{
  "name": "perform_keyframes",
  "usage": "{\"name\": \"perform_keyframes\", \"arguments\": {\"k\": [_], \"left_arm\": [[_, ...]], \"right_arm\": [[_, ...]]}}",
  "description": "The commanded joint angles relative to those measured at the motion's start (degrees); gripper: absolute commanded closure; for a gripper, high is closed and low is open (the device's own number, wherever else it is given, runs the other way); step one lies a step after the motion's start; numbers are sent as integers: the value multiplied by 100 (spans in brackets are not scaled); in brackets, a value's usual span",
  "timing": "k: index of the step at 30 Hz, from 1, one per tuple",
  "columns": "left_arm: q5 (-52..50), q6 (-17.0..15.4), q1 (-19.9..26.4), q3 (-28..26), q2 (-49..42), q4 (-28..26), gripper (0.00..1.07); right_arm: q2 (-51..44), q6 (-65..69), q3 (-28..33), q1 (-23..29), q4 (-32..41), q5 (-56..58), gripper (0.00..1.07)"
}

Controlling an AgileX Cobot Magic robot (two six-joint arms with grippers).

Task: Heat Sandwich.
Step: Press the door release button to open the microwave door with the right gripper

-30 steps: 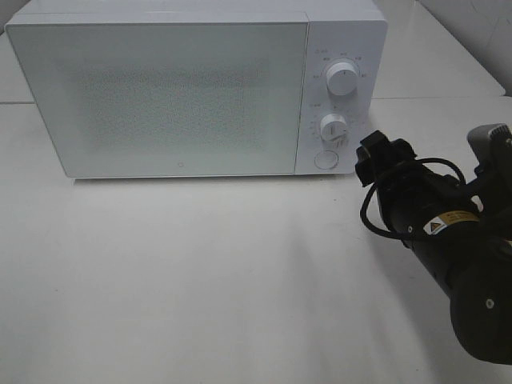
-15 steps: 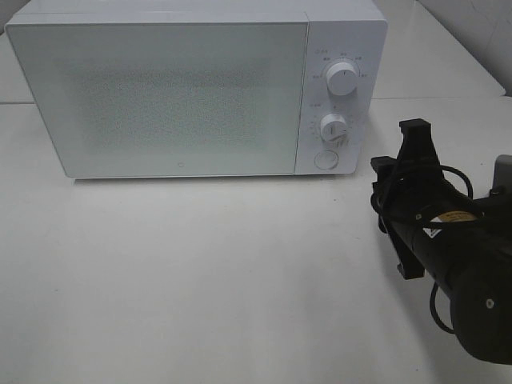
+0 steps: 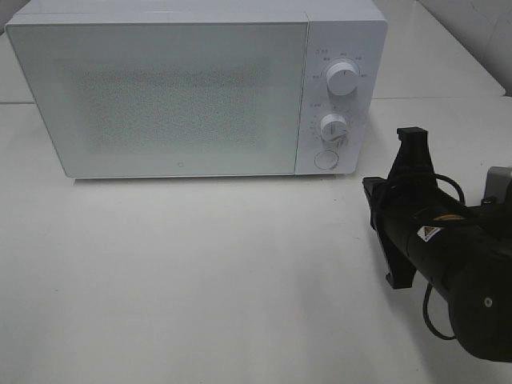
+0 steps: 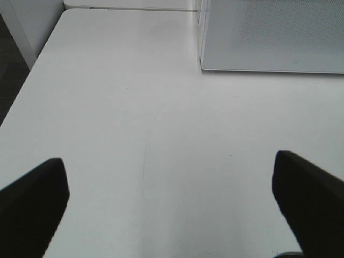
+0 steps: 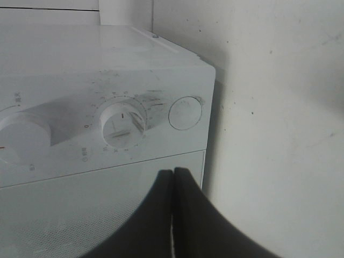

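A big white microwave (image 3: 196,88) stands on the white table (image 3: 200,272), up at 11 o'clock in the high view. Its door (image 3: 160,96) is shut. The door's window is milky, so you cannot see inside. The sandwich does not show in any view, so I cannot tell where it is.

On the microwave's panel there is an upper knob (image 3: 342,78). A lower knob (image 3: 333,128) sits at 6 o'clock from it. A round button (image 3: 325,160) sits at 6 o'clock from that.

The black right arm (image 3: 448,264) is at 4 o'clock in the high view, near the microwave's button side but not touching it. The right gripper (image 5: 173,172) has its two fingers pressed tight together with nothing between them. It faces the lower knob and the round button.

The left gripper (image 4: 167,158) has its fingers (image 4: 37,204) spread far apart over the bare table. It holds nothing. A corner of the microwave is well ahead of it.
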Motion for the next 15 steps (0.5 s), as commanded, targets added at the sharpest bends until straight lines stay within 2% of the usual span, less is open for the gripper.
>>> {"name": "perform_keyframes", "arguments": {"k": [1, 8, 11, 15], "left_arm": [[-57, -6, 34, 0, -149, -29, 9], [-57, -6, 34, 0, -149, -29, 9], [-57, -6, 34, 0, -149, -29, 9], [-57, -6, 34, 0, -149, -29, 9]], "right_arm": [[-17, 126, -195, -143, -223, 332, 107], [-17, 103, -441, -539, -647, 665, 107], [63, 126, -602, -796, -1043, 825, 107], [264, 241, -716, -894, -1169, 848, 107]]}}
